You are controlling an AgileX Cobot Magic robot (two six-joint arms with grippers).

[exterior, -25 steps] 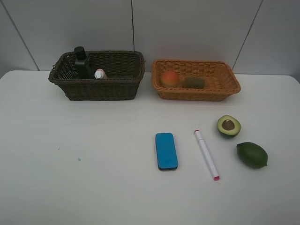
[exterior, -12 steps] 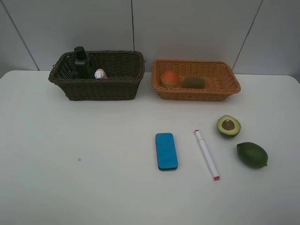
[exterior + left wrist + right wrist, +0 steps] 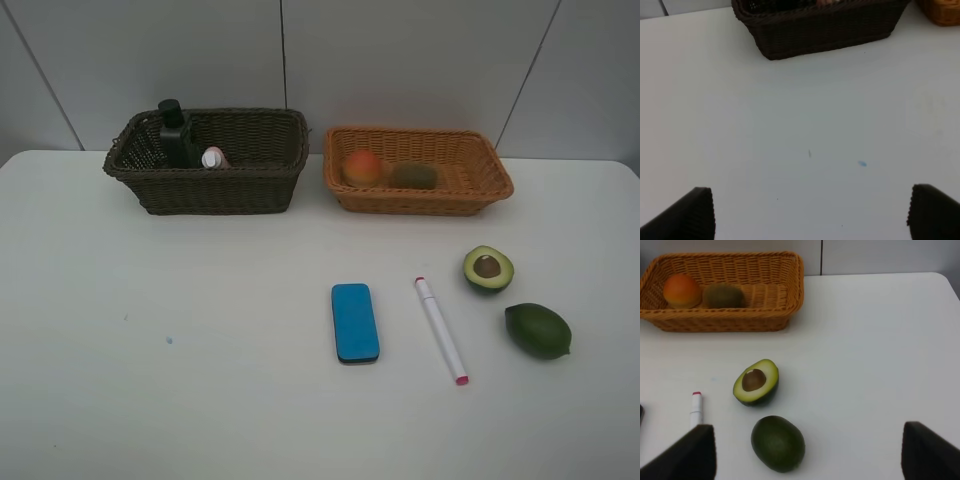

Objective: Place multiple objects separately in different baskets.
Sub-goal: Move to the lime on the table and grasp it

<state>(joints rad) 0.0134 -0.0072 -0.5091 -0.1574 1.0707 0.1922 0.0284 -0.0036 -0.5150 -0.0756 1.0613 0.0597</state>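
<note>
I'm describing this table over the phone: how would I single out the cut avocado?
Find the light orange-tan basket at the back right of the white table. In front of its right end, on the table itself, lies the halved avocado. Unlike the whole green avocado beside it, it shows pale flesh and a brown pit.

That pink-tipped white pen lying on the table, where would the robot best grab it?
Probably around the middle of the white-pink marker, coming straight down from above. It lies flat and is long and thin, so closing across its narrow barrel should hold best. The blue eraser and halved avocado leave room on either side.
</note>
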